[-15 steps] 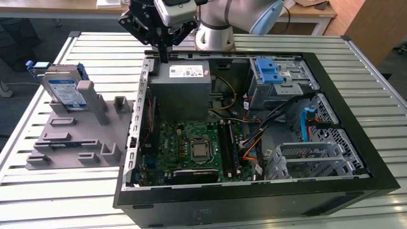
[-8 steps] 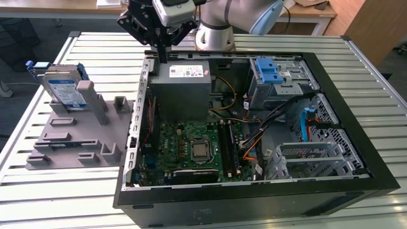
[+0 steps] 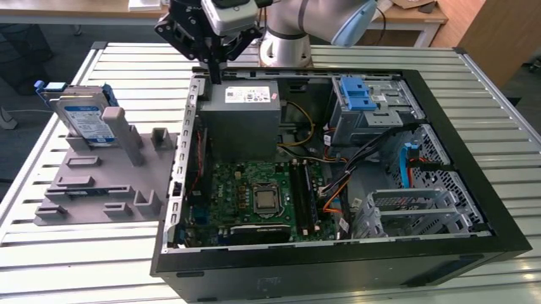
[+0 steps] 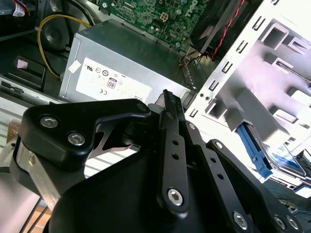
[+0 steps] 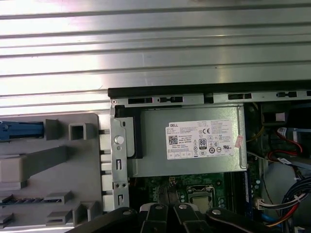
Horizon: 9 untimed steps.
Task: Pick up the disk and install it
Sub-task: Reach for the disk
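- Nearest the lens in both wrist views is the black gripper (image 4: 168, 97). Its fingers are together and hold nothing.
- In the exterior view the gripper (image 3: 215, 77) hangs at upper centre, tip pointing down over the back left corner of the open computer case (image 3: 338, 273), just above the power supply (image 3: 245, 120).
- The case lies on its side on a slatted metal table (image 3: 85, 253) and takes up the centre and right of the frame.
- Inside it, the grey power supply with a white sticker sits at the upper left and a green circuit board (image 3: 253, 190) lies below it.
- A metal drive cage with a blue latch (image 3: 362, 94) stands at the upper right, and a second metal bay (image 3: 414, 209) sits at the lower right.
- Bundled cables (image 3: 355, 164) run between the cage and the board.
- At the left of the frame a grey fixture plate (image 3: 93, 190) lies beside the case.
- The disk (image 3: 85, 120) stands upright in the plate's far end, blue bracket at its edges, held between posts.
- The disk is well apart from the gripper, to its lower left. The case's left wall (image 3: 190, 126) and a tall post (image 3: 118, 126) stand between them.
- The robot arm's base (image 3: 287, 38) rises behind the case at top centre.
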### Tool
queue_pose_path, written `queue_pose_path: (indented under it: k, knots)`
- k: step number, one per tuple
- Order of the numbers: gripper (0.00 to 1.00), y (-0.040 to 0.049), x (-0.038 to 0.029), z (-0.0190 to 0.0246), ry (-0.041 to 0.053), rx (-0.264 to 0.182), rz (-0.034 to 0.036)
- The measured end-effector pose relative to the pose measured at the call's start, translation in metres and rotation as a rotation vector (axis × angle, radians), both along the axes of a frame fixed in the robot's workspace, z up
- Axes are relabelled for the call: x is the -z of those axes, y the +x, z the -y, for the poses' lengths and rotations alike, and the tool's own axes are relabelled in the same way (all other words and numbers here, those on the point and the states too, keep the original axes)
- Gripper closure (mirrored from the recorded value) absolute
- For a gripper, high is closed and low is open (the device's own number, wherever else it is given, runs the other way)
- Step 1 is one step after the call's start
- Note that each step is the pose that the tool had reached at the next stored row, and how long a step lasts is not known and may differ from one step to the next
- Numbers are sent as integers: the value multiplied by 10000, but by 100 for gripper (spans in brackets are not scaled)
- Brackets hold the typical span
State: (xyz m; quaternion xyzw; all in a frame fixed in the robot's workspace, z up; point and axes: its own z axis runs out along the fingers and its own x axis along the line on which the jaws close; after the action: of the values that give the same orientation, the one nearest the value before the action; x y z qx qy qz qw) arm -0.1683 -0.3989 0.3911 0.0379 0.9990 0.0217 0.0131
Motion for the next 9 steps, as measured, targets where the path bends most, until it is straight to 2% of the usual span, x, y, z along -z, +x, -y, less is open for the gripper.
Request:
queue_pose_path:
  k: [9]
  knots:
    - [89, -20, 5, 0, 0, 0, 0]
